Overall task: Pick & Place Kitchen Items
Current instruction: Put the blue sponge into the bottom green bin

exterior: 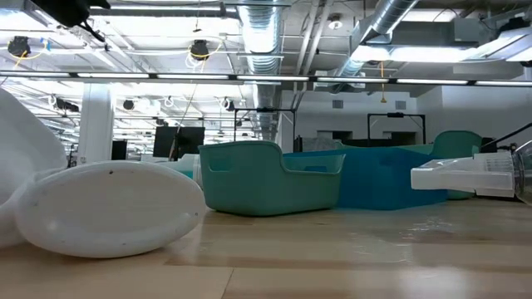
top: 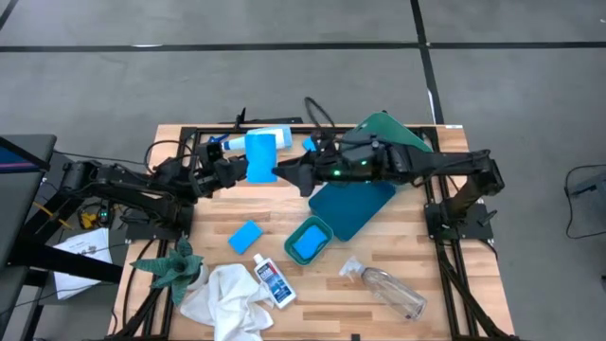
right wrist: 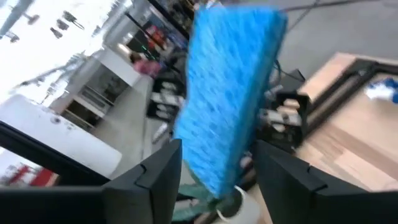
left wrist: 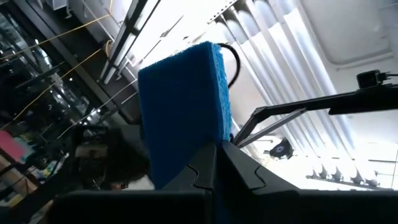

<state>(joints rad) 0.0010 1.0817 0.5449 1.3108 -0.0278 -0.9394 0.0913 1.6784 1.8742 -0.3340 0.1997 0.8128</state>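
Held in the air over the desk's far edge, the blue sponge (top: 259, 155) looked light, soft and squashy, its lower edge clamped in the left pincer (top: 239, 169) while the right pincer (top: 280, 173) straddled it, fingers apart, suggesting a flat-face grip

Counted on the bench are three blue sponges (top: 259, 156) (top: 244, 236) (top: 305, 246), one spray bottle (top: 254, 138), one small white bottle (top: 274, 282), one clear plastic bottle (top: 392, 291), one white cloth (top: 227, 298), two teal tubs (top: 309, 241), one teal tray (top: 352, 206) and one green plant (top: 172, 266).
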